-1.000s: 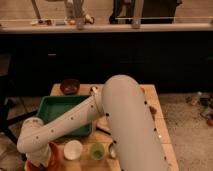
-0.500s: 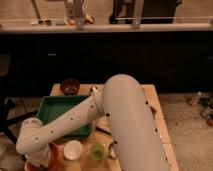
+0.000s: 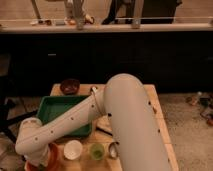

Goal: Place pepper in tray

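One green tray, gripper hidden at orange bowl

One tray, two bowls, two cups

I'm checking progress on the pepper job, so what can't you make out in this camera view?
Hand: bottom left in the orange bowl, hidden behind the arm and cut by the frame edge; shut, contents unseen.
Pepper: nowhere visible, possibly behind the arm.
Tray: right side covered by the arm.
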Controlling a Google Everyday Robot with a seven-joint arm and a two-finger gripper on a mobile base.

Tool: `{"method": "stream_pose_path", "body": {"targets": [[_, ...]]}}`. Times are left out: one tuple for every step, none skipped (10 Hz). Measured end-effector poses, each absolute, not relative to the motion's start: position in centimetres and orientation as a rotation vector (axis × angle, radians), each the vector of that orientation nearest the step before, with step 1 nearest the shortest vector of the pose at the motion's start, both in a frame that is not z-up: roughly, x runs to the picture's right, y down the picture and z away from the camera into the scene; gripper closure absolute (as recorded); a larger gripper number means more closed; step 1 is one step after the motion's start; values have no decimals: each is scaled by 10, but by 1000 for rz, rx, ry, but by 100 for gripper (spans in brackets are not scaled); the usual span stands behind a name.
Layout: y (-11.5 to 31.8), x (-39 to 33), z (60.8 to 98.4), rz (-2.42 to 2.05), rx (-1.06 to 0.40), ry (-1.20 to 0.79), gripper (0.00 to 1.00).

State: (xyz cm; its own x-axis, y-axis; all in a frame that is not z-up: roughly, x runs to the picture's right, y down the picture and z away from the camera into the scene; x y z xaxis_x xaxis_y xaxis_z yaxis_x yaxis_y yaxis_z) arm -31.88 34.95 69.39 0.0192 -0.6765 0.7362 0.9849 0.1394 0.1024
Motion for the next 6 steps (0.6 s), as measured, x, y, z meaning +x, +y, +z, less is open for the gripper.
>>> {"method": "stream_pose_path", "body": {"targets": [[348, -319, 693, -1381, -510, -756, 100], [347, -318, 692, -1380, -507, -756, 100], [346, -318, 690, -1380, -502, -757, 100], [345, -318, 689, -1378, -498, -756, 100], [345, -318, 688, -1378, -496, -755, 100], [344, -318, 686, -1378, -490, -756, 100]]}}
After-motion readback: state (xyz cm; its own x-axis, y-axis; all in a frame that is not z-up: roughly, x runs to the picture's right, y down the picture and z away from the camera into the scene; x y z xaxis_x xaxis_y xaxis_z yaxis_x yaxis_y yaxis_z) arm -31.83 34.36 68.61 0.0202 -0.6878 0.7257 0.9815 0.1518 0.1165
